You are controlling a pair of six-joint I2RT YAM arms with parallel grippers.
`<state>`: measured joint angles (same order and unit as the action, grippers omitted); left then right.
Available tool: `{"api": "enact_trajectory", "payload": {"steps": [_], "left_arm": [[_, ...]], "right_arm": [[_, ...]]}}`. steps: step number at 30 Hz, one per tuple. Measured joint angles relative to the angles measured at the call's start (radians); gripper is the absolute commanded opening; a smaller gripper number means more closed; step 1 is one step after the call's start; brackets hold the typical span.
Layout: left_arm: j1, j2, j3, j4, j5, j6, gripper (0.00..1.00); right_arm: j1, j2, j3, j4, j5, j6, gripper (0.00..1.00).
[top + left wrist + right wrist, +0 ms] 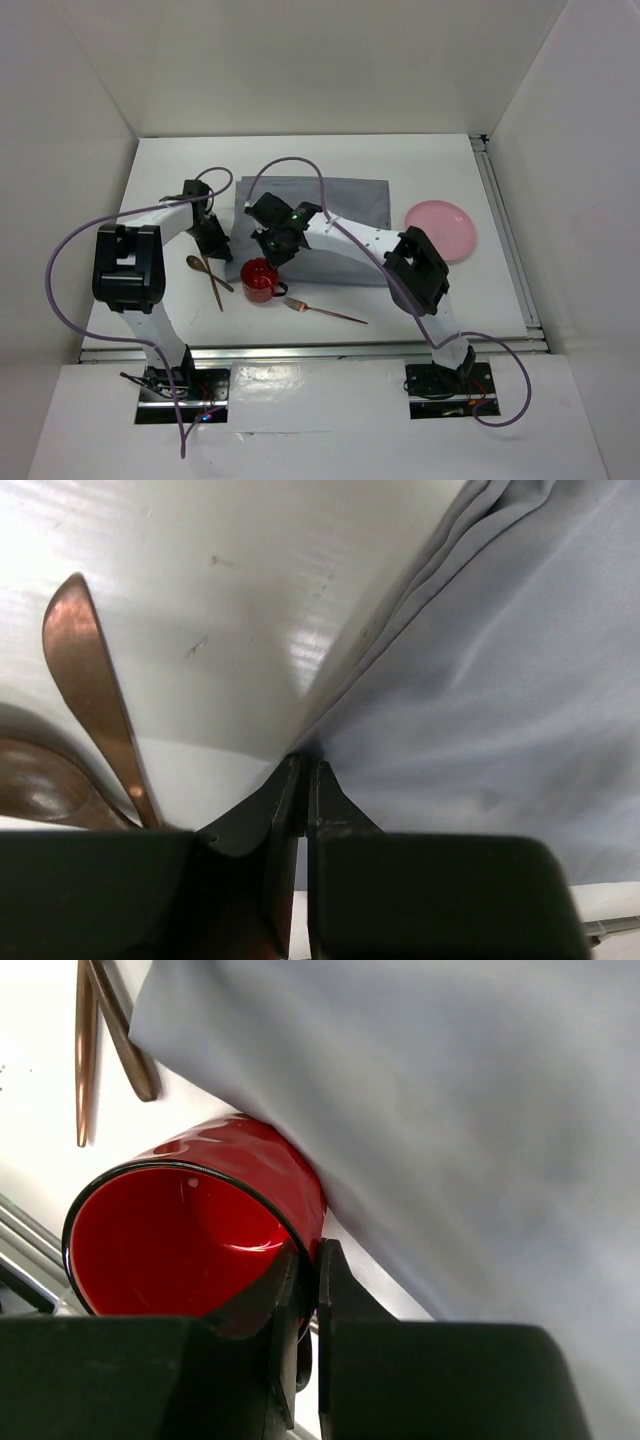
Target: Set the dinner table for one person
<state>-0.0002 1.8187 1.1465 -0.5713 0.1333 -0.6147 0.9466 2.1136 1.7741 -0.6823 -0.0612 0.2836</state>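
Observation:
The white dinner table (430,160) bears a grey cloth (340,200) at its middle. My left gripper (215,243) is at the cloth's near left corner; in the left wrist view (305,765) its jaws are shut on the edge of the cloth (480,680). My right gripper (272,255) is shut on the rim of a red mug (258,283), one finger inside and one outside (307,1255). The mug (180,1230) stands against the near edge of the cloth (450,1110).
A pink plate (442,228) lies right of the cloth. A copper spoon (197,264) and knife (214,288) lie crossed left of the mug, and a copper fork (325,311) lies right of it. A metal rail (300,350) runs along the near edge.

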Motion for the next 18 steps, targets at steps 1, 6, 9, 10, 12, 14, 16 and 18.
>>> {"api": "enact_trajectory", "payload": {"steps": [1, 6, 9, 10, 12, 14, 16, 18], "left_arm": [[0.000, -0.005, -0.005, -0.002, 0.000, 0.000, 0.11], [0.000, -0.029, -0.026, -0.012, -0.005, 0.001, 0.12], [0.000, -0.050, -0.040, -0.031, -0.005, 0.002, 0.23], [0.000, -0.056, -0.040, -0.036, -0.005, 0.005, 0.29], [0.000, -0.063, -0.031, -0.050, -0.006, 0.007, 0.42], [0.000, -0.063, 0.000, -0.074, -0.014, 0.012, 0.52], [0.000, -0.064, 0.045, -0.100, -0.023, 0.013, 0.57], [0.000, -0.074, 0.088, -0.117, -0.026, 0.016, 0.61]], "right_arm": [[-0.001, -0.006, 0.000, -0.009, 0.006, 0.003, 0.00], [-0.037, -0.085, 0.000, -0.074, 0.042, 0.033, 0.00], [-0.109, -0.176, 0.010, -0.121, 0.080, 0.060, 0.00], [-0.144, -0.205, 0.017, -0.133, 0.095, 0.071, 0.00], [-0.221, -0.251, 0.029, -0.147, 0.126, 0.090, 0.00], [-0.309, -0.284, 0.042, -0.158, 0.159, 0.111, 0.00], [-0.410, -0.294, 0.051, -0.166, 0.202, 0.128, 0.00], [-0.487, -0.283, 0.053, -0.171, 0.233, 0.142, 0.00]]}}
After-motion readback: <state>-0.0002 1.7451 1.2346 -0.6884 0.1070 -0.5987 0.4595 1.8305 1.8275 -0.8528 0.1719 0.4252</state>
